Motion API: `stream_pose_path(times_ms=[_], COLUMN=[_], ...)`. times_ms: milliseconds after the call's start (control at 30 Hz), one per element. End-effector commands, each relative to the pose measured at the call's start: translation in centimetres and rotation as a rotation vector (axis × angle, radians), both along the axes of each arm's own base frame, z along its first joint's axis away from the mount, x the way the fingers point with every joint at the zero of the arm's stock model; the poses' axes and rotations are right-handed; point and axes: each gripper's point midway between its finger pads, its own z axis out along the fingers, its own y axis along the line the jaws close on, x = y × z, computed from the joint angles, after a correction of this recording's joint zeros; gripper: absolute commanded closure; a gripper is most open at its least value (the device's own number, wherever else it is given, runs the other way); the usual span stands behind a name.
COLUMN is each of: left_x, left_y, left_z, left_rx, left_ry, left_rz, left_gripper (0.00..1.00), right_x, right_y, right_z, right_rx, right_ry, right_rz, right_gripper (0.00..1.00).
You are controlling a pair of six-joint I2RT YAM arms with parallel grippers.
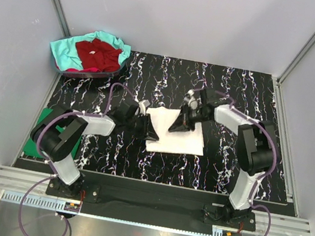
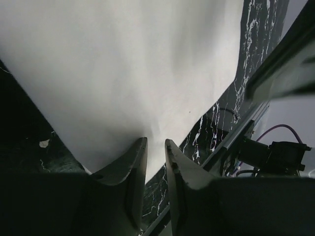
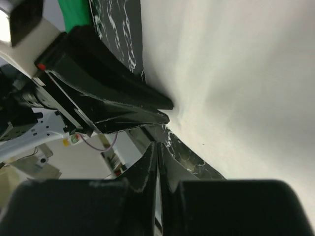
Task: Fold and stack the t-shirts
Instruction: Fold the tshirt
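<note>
The white t-shirt (image 1: 181, 137) lies folded in the middle of the black marbled table, and its red print is hidden. My left gripper (image 1: 149, 124) is at the shirt's left edge. In the left wrist view the narrow-set fingers (image 2: 155, 141) are empty above a corner of the white cloth (image 2: 123, 64). My right gripper (image 1: 175, 126) is over the shirt's left part. In the right wrist view its fingers (image 3: 158, 145) are pressed together and empty, just short of the cloth edge (image 3: 236, 73) and facing the left gripper (image 3: 167, 110).
A basket (image 1: 54, 63) at the far left corner holds the teal t-shirt (image 1: 65, 50) and the dark red t-shirt (image 1: 98, 54). The green t-shirt (image 1: 37, 133) lies at the table's left edge beside the left arm. Walls enclose the table.
</note>
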Motion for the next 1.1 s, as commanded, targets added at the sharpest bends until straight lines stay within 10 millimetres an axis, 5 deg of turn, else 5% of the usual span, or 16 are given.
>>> stream_pose_path(times_ms=[0,167,333,533,767,1067], left_x=[1.3,-0.3,-1.4,-1.7,-2.4,-4.8], left_y=[-0.8,-0.4,0.5,1.2,0.3,0.9], left_z=[1.1,-0.8,-2.3,-0.9,3.6,-0.5], left_rx=[-0.084,-0.13,-0.098,-0.033,-0.06,-0.123], left_ry=[-0.073,-0.015,0.007,-0.038,-0.105,0.008], left_rz=[0.021,0.053,0.058,0.023,-0.007,0.067], left_gripper=[0.74,0.75,0.75,0.74,0.67,0.68], right_x=[-2.8,-5.7,-5.3,-5.5,-5.8,-7.2], right_y=[1.7,1.2,-2.2,-6.0,-7.2,-8.7], right_z=[-0.8,-4.0,-6.5,-5.2,-3.1,-8.1], right_rx=[0.126,0.187,0.135,0.019,-0.018,-0.047], right_ry=[0.11,0.246,0.283,0.196,0.14,0.247], right_rz=[0.048,0.071,-0.08,-0.138,-0.176,-0.252], right_gripper=[0.94,0.96,0.96,0.88,0.82,0.81])
